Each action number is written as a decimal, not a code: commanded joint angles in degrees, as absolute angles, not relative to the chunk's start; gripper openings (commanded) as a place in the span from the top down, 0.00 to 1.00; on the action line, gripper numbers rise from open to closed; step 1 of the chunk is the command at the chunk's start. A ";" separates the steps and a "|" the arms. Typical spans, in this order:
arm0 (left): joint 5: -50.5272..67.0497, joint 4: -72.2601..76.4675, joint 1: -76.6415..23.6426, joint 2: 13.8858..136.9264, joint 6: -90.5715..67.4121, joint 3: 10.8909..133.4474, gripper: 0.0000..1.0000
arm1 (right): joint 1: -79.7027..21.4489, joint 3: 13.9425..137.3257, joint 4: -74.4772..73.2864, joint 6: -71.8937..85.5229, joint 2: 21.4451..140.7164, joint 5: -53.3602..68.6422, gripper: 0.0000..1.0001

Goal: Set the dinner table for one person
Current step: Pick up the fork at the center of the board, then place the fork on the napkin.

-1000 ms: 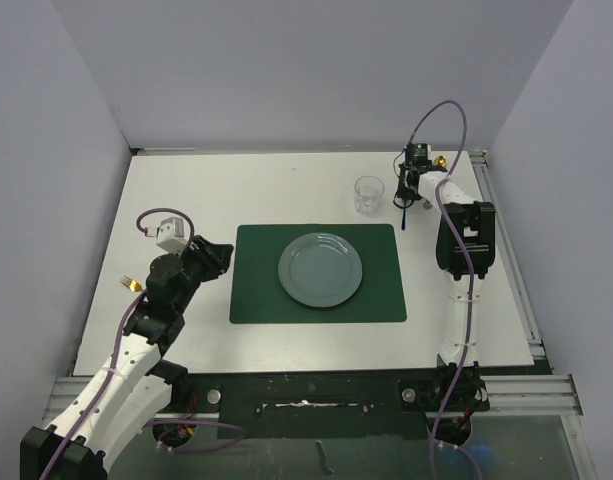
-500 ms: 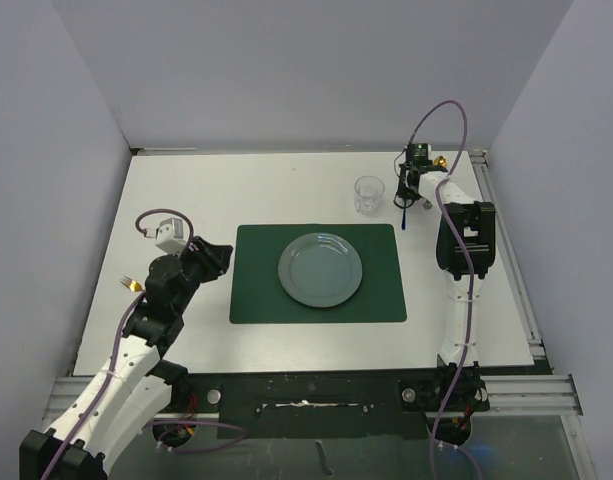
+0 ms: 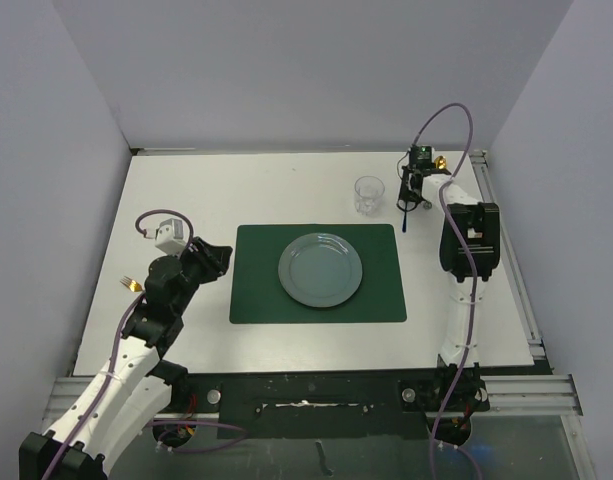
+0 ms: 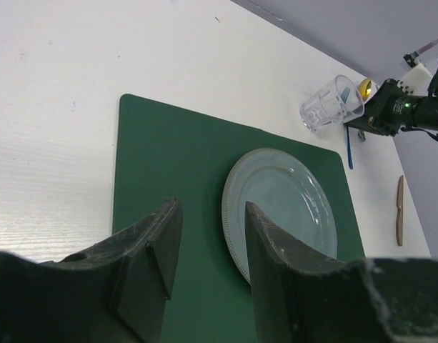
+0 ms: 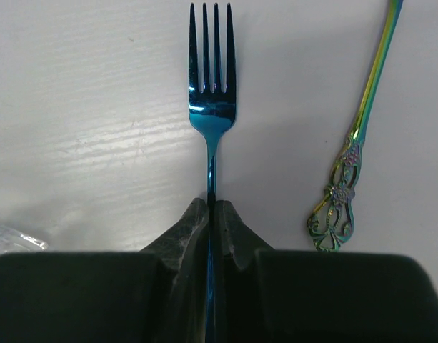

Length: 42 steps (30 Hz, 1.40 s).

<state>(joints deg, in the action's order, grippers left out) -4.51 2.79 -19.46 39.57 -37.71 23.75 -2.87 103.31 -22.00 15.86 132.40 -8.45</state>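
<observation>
Right fingers, upper right overhead, have just clenched on the blue fork, ready for placing; left fingers hang parted, empty.

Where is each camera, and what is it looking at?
Top external: high behind the robot, looking down at the dinner table; left arm, right arm show.
Left wrist: low over the table, facing the plate; left gripper shows.
Right wrist: looking down at the fork pinched in the right gripper.
Top and left wrist share plate, glass.
</observation>
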 commanded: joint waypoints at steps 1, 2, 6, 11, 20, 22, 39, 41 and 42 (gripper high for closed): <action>-4.44 4.97 -19.69 38.38 -37.12 26.00 0.62 | -2.35 101.51 -22.97 16.78 123.96 -9.79 1.00; -4.28 5.11 -19.70 38.34 -37.27 25.95 0.62 | -2.39 101.39 -23.02 16.86 122.59 -9.90 1.00; -3.83 5.66 -19.77 37.74 -37.85 25.35 0.62 | -3.41 100.64 -22.70 16.96 115.77 -10.72 1.00; -3.54 6.08 -19.70 37.19 -38.40 24.70 0.62 | -5.63 99.56 -22.90 17.33 108.93 -11.16 1.00; -2.90 5.47 -19.73 37.97 -39.15 24.52 0.62 | -14.58 90.69 -20.43 21.85 95.19 -6.74 1.00; -2.75 5.28 -19.76 38.25 -39.37 24.56 0.62 | -18.02 88.79 -20.19 23.40 93.33 -5.46 1.00; -5.20 0.75 -19.78 32.56 -38.87 24.59 0.62 | -46.36 92.87 -17.95 32.67 106.21 -8.63 1.00; -5.75 -0.28 -19.78 31.77 -38.36 24.80 0.62 | -48.70 94.87 -18.95 33.32 108.70 -10.63 1.00; -5.93 -0.79 -19.79 31.40 -38.07 24.93 0.62 | -49.78 95.45 -19.34 33.87 109.65 -12.22 1.00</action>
<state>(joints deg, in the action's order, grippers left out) -4.45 0.16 -19.46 33.17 -39.72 23.73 -46.37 90.56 -20.25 31.03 107.72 -7.25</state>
